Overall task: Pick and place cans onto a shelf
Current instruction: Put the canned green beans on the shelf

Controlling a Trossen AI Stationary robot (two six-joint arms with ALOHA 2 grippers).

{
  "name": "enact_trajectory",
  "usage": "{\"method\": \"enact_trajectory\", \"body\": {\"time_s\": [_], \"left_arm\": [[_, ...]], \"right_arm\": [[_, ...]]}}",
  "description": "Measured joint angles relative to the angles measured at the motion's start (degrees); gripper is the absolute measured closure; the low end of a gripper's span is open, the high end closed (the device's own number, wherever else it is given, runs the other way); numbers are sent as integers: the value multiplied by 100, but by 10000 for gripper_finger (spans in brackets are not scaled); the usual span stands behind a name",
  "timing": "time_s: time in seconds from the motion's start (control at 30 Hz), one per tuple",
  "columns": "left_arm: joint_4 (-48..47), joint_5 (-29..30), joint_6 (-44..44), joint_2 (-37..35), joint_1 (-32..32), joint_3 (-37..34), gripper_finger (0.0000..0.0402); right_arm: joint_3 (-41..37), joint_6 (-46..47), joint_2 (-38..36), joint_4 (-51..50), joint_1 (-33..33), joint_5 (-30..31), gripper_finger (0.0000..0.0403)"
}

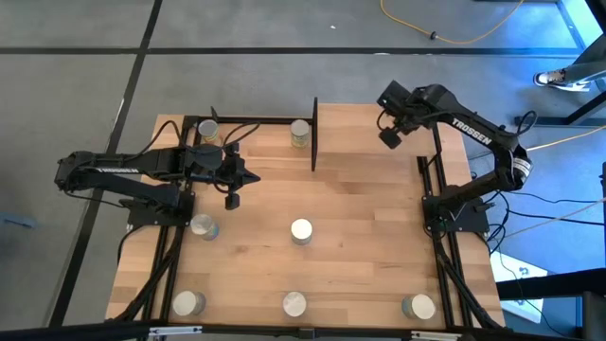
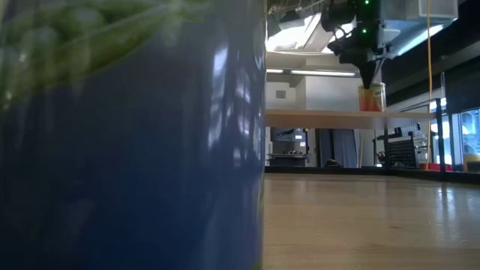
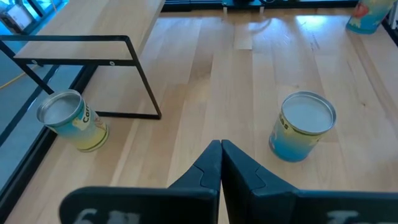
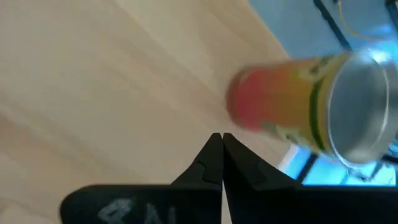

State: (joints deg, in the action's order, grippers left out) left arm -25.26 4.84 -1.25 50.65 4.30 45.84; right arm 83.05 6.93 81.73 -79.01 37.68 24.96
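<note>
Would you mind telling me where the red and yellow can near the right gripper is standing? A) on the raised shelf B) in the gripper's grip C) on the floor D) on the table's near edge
A: the can stands upright on the shelf, just below the shut right gripper.

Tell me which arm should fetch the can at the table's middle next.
Left, probably. The left gripper hangs over the table beside the blue-labelled can, fingers shut and empty, nearer the middle can. The right gripper is up over the shelf, by an orange can.
</note>
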Motion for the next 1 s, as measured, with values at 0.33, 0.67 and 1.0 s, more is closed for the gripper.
{"method": "enact_trajectory", "body": {"time_s": [0.33, 0.67, 1.0], "left_arm": [[-1, 1, 0, 0, 2, 0, 401], [0, 1, 0, 2, 2, 1, 401], [-2, 0, 6, 2, 1, 2, 401]], "right_arm": [[-2, -288, 0, 480, 304, 301, 400], [-2, -422, 0, 590, 649, 303, 400], [-2, -470, 0, 694, 653, 299, 400]]}}
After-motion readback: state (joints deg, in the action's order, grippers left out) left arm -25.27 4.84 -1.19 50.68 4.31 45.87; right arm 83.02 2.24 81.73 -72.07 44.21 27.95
